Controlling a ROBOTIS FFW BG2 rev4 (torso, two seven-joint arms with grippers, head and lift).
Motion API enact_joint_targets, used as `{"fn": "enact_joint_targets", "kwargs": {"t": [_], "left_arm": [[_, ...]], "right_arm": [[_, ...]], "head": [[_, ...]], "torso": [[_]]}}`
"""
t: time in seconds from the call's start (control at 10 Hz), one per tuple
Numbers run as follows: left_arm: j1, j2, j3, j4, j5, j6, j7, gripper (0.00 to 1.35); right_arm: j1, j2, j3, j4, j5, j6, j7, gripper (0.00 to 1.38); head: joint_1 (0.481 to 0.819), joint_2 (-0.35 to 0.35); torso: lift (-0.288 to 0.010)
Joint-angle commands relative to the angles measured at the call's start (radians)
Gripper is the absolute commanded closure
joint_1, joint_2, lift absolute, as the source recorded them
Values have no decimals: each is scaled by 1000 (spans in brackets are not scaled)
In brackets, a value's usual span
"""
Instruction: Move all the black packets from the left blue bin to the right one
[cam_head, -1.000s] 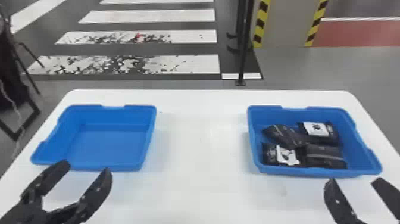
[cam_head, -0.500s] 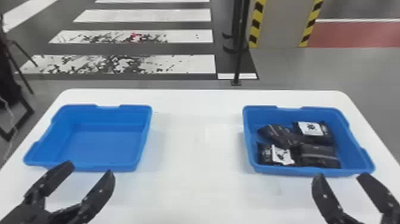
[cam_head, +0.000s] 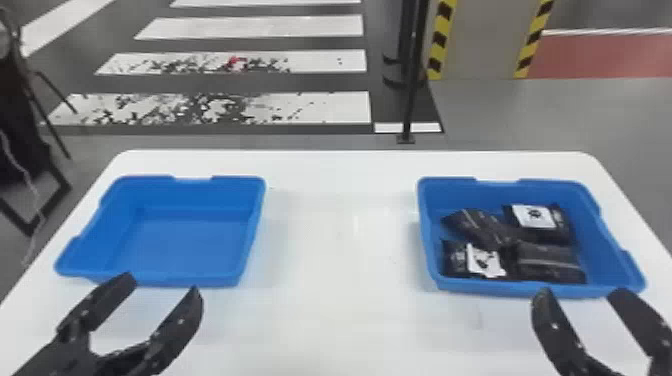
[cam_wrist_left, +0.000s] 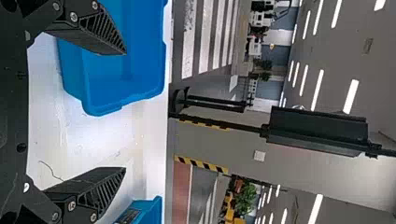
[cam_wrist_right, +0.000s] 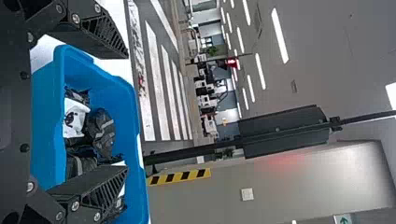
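Left gripper (cam_head: 163, 286): wide, near left bin (cam_head: 180, 240)
Right gripper (cam_head: 582, 294): wide, near right bin (cam_head: 485, 288)
Packets (cam_head: 547, 262): four, inside right bin

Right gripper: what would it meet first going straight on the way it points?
Probably nothing on the table; the gripper points level and would pass over the right blue bin.

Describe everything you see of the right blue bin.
The right blue bin is a shallow, open-topped box, apparently smooth plastic, with sloping walls, rounded corners and shallow dips in its rim. It stands upright on the white table, toward its right side. At least four black packets lie jumbled inside, two showing white labels. The open right tool is at its near side; it is not touching the bin.
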Motion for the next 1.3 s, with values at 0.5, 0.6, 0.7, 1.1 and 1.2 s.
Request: {"fn": "enact_joint_targets", "kwargs": {"t": [0.5,0.6,0.7,1.1,1.2], "left_arm": [[0,-8,4,15,16,-11,0,191],[-3,-8,4,15,14,-8,0,191],[-3,-8,6,15,16,-8,0,191],[0,-8,6,17,22,-6,0,191],[0,-8,6,17,22,-6,0,191]], "right_arm": [[-3,1,0,-3,-14,1,1,202],[-5,1,0,0,-14,1,-1,202],[-5,1,2,0,-14,1,1,202],[-5,1,2,2,-16,1,1,203],[-7,1,2,2,-16,1,-1,205]], "head": [[695,57],[695,59],[695,60],[695,62],[695,62]], "torso": [[-185],[-185],[-185],[-185],[-185]]}}
